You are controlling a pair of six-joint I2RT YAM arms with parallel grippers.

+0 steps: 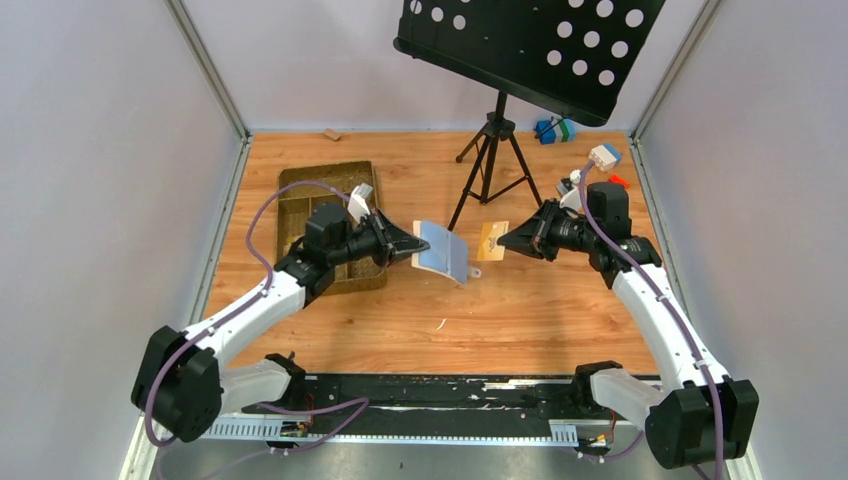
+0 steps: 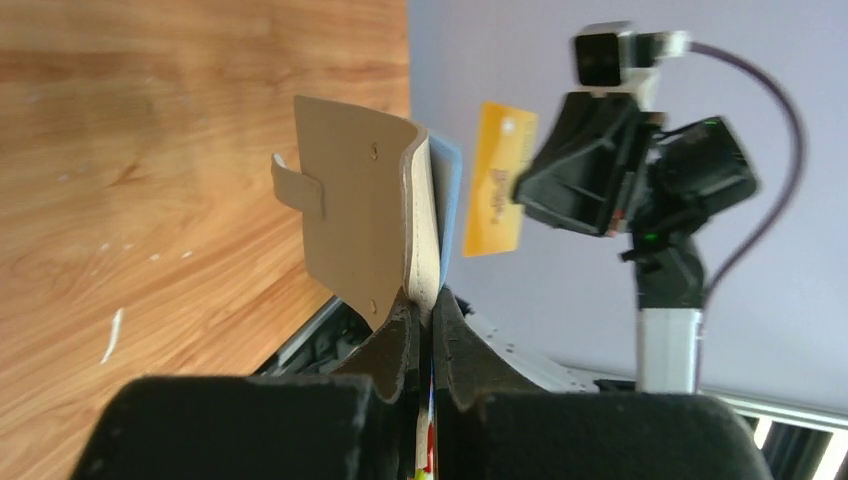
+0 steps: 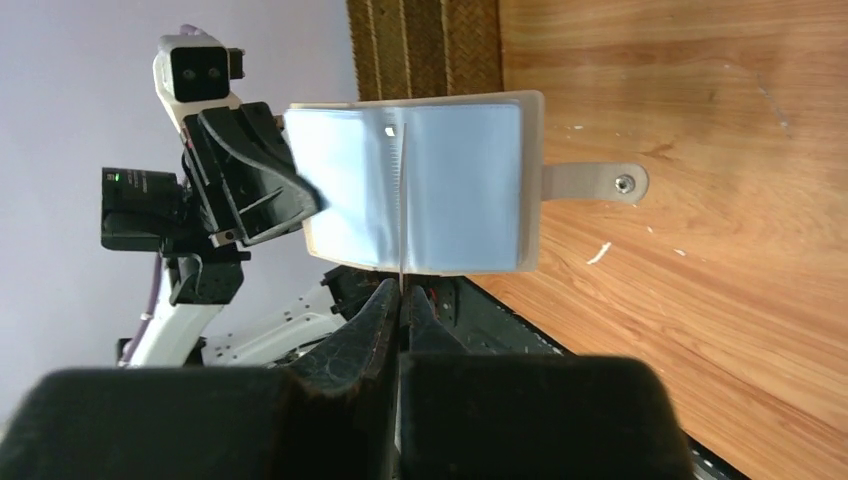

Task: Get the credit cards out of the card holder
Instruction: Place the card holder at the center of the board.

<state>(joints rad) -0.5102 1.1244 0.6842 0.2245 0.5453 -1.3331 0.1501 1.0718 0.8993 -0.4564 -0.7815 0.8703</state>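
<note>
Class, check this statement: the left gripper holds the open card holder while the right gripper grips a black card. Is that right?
No: the card in the right gripper is orange-yellow, not black, as the left wrist view shows. The rest stands.

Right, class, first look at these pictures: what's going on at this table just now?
The left arm's fingers clamp a cream-beige folding card holder by one edge, holding it open above the wooden table, its light blue inside facing the other arm. The right arm's fingers pinch an orange-yellow plastic card, clear of the holder. No other card shows.
</note>
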